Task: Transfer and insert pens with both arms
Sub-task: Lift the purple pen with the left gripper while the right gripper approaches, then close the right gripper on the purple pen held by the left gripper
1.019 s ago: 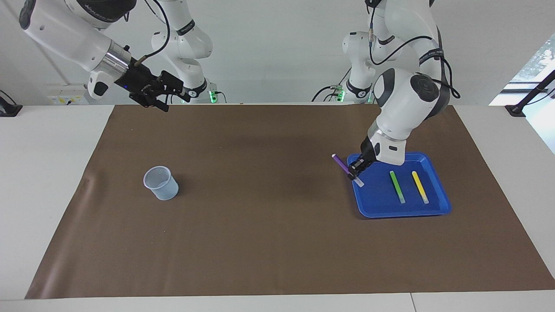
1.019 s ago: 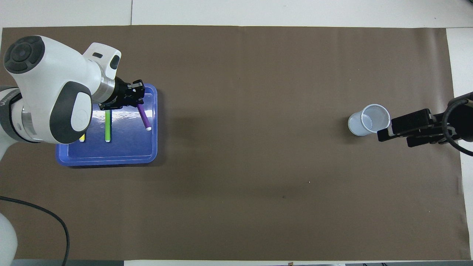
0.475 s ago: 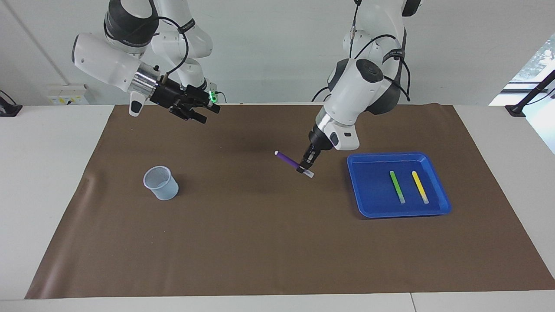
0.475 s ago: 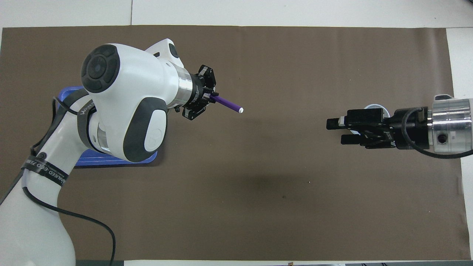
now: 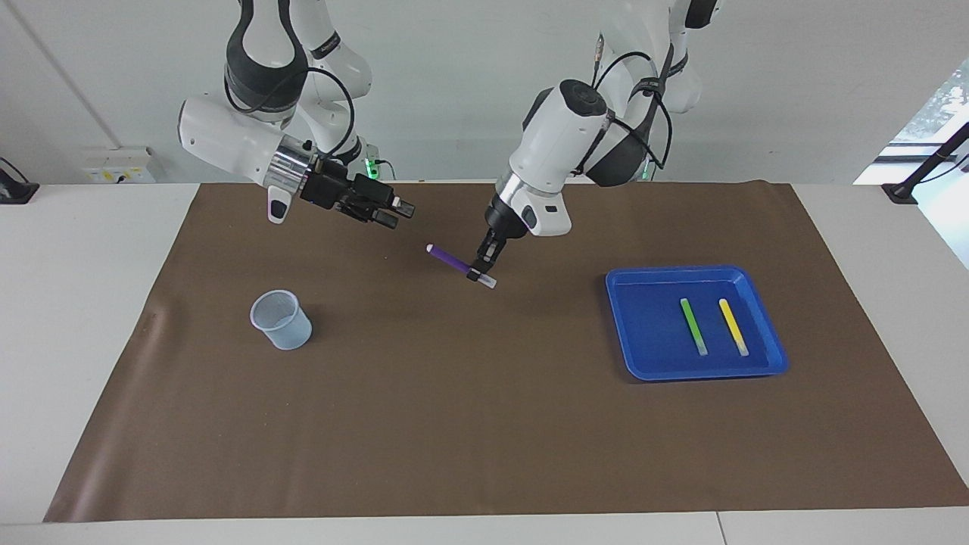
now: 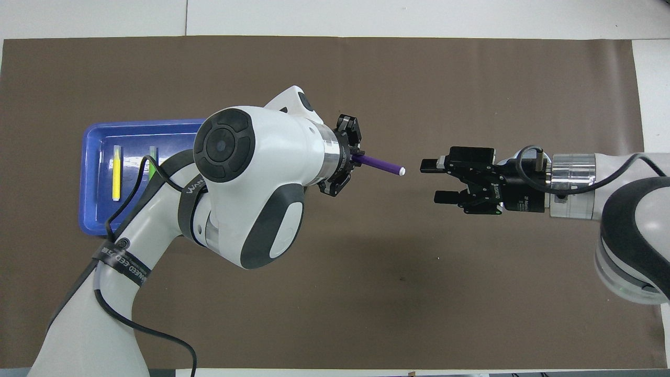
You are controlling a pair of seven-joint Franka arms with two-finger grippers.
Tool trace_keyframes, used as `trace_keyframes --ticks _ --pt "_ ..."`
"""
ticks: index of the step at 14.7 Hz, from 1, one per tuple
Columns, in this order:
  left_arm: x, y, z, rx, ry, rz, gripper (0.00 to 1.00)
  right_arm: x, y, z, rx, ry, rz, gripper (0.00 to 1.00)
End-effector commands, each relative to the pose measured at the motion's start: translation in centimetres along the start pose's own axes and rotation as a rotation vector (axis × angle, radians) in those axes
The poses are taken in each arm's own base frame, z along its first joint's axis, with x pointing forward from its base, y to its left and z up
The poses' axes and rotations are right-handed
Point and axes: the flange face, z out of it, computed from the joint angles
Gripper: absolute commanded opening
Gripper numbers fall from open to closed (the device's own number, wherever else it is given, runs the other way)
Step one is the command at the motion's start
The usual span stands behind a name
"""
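My left gripper (image 5: 479,273) (image 6: 349,163) is shut on the purple pen (image 5: 452,261) (image 6: 381,165), close to its pale end. It holds the pen over the middle of the brown mat (image 5: 484,424), tip pointing toward the right arm's end. My right gripper (image 5: 395,214) (image 6: 435,181) is open and level with the pen. A short gap separates its fingers from the pen's tip. The green pen (image 5: 693,326) (image 6: 153,156) and the yellow pen (image 5: 733,327) (image 6: 116,173) lie side by side in the blue tray (image 5: 651,363) (image 6: 91,214).
A translucent pale cup (image 5: 281,321) stands upright on the mat toward the right arm's end; in the overhead view the right wrist covers most of it. The blue tray sits toward the left arm's end. White tabletop borders the mat.
The left gripper lifted the purple pen out of the tray and carried it to the mat's middle. The right arm swung in from its end toward the pen's tip.
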Motion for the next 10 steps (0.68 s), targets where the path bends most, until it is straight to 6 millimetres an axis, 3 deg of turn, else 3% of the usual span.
trace_keyframes --ticks 1,5,10 --pt "-2.0 0.0 0.3 -0.015 -0.023 -0.011 0.00 0.4 0.4 0.1 0.023 0.013 0.010 0.76" --pt "-3.1 -0.1 0.2 -0.033 -0.031 -0.030 0.00 0.7 0.6 0.5 0.019 0.020 0.010 0.57" --pt "-3.9 0.1 -0.2 -0.044 -0.041 -0.036 0.00 0.5 0.9 0.7 0.013 0.015 -0.005 0.56"
